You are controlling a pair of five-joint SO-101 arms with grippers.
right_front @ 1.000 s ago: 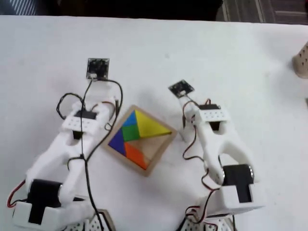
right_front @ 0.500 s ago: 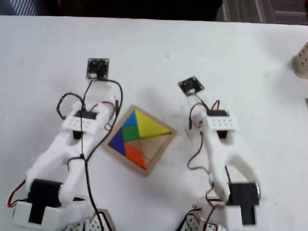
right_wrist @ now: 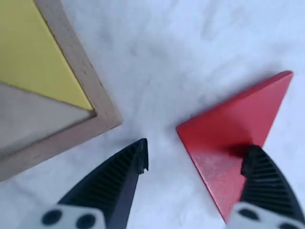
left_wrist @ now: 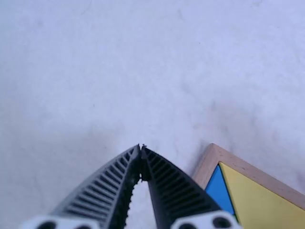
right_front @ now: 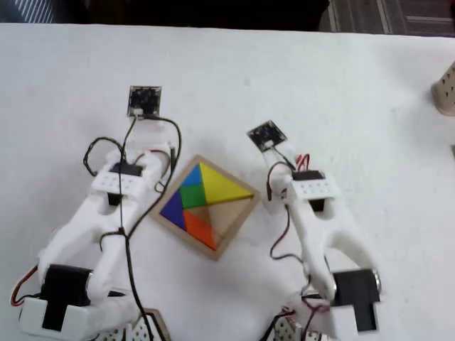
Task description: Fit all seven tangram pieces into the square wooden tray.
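As I read it, right jaws: wide, one over red triangle (right_wrist: 228,126) beside tray (right_wrist: 78,71).
Left jaws: closed, empty.

We look down on a white table (right_front: 355,85) whose matte top runs edge to edge under soft, even light, with only faint shadows on it. Beyond its far edge lies a dark band (right_front: 178,11). At that band's left corner we see a pale striped patch (right_front: 28,8), at its right a ribbed grey surface (right_front: 398,14). A tan perforated object (right_front: 446,89) stands at the table's right edge.
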